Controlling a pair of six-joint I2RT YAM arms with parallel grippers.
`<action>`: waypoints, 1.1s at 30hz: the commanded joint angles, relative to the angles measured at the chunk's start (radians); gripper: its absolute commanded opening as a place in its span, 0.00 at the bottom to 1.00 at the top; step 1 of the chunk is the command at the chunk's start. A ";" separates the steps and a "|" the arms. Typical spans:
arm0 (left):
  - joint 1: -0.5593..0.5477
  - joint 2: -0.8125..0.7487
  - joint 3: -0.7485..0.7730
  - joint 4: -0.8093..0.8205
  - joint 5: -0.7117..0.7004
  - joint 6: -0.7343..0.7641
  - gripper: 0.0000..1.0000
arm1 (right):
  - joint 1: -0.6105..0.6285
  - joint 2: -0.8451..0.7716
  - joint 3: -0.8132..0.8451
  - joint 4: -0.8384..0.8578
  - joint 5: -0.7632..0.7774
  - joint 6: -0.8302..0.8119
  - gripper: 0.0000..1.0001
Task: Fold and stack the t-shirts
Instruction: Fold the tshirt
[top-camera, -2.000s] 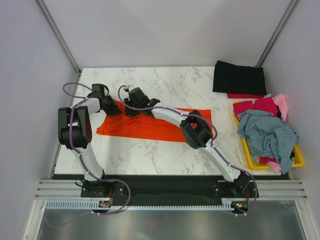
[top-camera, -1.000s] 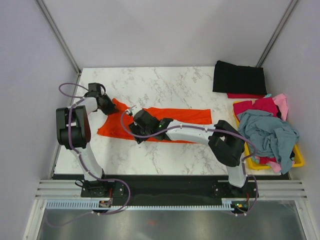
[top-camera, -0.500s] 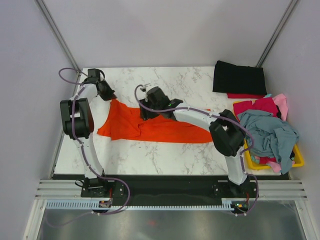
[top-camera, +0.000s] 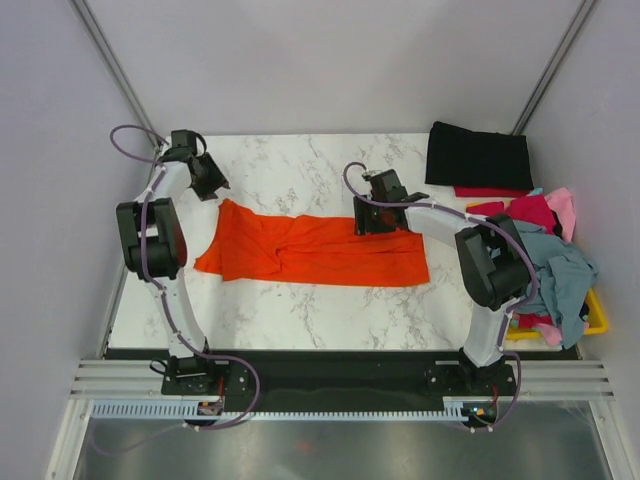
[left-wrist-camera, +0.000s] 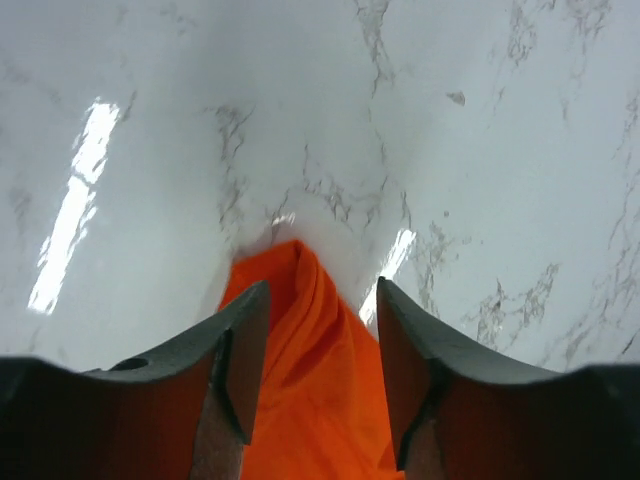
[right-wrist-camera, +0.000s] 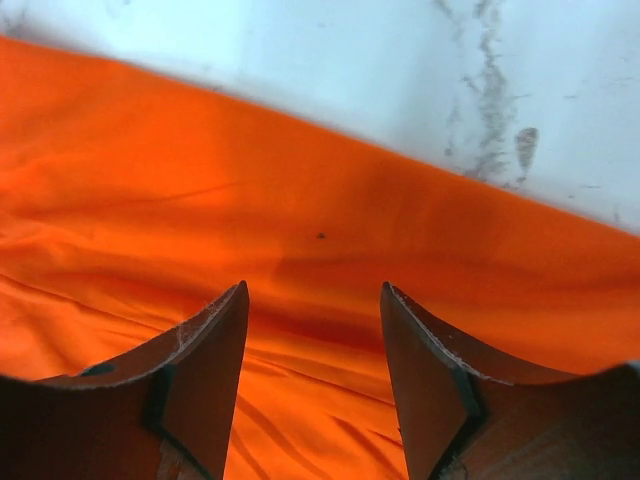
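Note:
A bright orange t-shirt (top-camera: 320, 250) lies spread in a long band across the middle of the table. My left gripper (top-camera: 212, 188) hovers over its far-left corner. In the left wrist view that gripper (left-wrist-camera: 322, 285) is open, with the orange corner (left-wrist-camera: 310, 380) lying loose between the jaws. My right gripper (top-camera: 372, 222) is over the shirt's far edge toward the right. Seen from the right wrist, it (right-wrist-camera: 314, 286) is open just above the orange cloth (right-wrist-camera: 320, 190), gripping nothing. A folded black t-shirt (top-camera: 478, 155) rests at the back right on a red one (top-camera: 490, 191).
A yellow bin (top-camera: 592, 318) at the right edge holds a heap of shirts, grey-blue (top-camera: 540, 268) on top, with pink (top-camera: 565, 205) and red (top-camera: 510, 213) at the back. Grey walls close in the table on the left, far and right sides.
The left gripper has opened and let go of the shirt's corner. The right arm swung right along the far edge, and the orange shirt lies about as wide as before.

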 joint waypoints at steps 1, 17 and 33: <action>0.013 -0.244 -0.092 -0.010 -0.127 0.066 0.56 | -0.090 -0.014 -0.027 0.014 -0.019 0.013 0.64; -0.068 -0.301 -0.468 0.105 -0.076 -0.006 0.49 | -0.187 -0.013 -0.160 0.010 -0.229 0.078 0.65; -0.093 -0.027 -0.119 0.045 -0.152 0.034 0.02 | -0.149 -0.287 -0.478 0.001 -0.207 0.174 0.64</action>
